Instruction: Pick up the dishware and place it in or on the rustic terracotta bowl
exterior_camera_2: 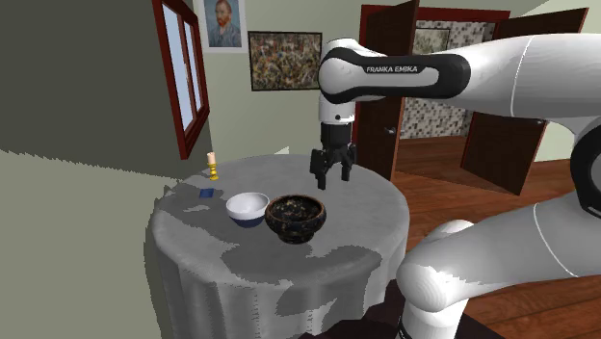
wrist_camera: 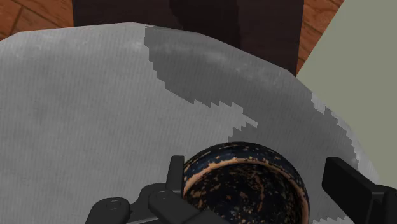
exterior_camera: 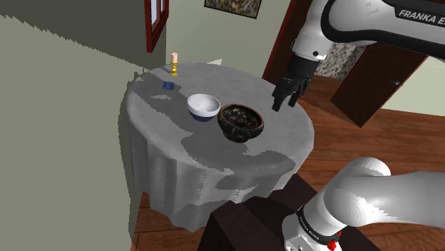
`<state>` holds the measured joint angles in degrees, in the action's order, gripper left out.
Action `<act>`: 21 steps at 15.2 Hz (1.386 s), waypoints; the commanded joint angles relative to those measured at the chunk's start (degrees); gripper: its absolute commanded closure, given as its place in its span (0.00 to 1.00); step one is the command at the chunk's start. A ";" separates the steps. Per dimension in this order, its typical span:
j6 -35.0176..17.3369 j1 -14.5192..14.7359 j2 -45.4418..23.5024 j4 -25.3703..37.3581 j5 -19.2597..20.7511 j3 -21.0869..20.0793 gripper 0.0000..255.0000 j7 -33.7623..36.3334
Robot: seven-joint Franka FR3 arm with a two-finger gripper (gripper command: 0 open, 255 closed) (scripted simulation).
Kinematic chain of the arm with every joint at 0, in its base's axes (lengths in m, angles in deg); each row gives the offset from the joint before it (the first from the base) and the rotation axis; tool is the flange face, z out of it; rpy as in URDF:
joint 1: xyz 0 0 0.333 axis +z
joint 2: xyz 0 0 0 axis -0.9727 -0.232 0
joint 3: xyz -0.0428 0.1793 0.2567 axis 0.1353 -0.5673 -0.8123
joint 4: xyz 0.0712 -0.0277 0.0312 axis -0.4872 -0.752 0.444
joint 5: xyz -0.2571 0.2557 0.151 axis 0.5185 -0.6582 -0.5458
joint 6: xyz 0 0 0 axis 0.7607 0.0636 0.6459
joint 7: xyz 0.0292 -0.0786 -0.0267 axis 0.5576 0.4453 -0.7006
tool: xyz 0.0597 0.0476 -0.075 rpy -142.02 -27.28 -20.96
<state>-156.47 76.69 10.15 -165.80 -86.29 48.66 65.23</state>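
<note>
1. White bowl (exterior_camera: 203,107) (exterior_camera_2: 248,208) with a blue foot sits upright on the grey-clothed round table (exterior_camera: 285,139) (exterior_camera_2: 366,207) (wrist_camera: 76,95), just beside the dark speckled bowl (exterior_camera: 240,121) (exterior_camera_2: 295,217) (wrist_camera: 245,188).
2. The gripper (exterior_camera: 287,95) (exterior_camera_2: 332,173) (wrist_camera: 261,191) hangs near the speckled bowl, on the side away from the white bowl.
3. Its fingers (wrist_camera: 348,184) stand wide apart, holding nothing; in the wrist view the speckled bowl shows between them, unclasped.

The dark speckled bowl (exterior_camera: 241,121) crowds one side of the white bowl (exterior_camera: 203,106), while bare tablecloth (exterior_camera: 278,146) lies open around both.
</note>
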 commanded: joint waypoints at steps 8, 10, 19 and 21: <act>-10.34 0.16 -15.11 5.23 -1.14 -0.43 0.00 0.10; -12.72 0.23 -19.53 7.42 -1.42 -0.50 0.00 0.13; -19.86 0.48 -39.52 20.88 -2.52 -0.79 0.00 0.25; -20.64 0.52 -43.97 24.70 -2.71 -0.85 0.00 0.31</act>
<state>-176.26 77.15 -31.49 -142.72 -88.89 47.88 65.48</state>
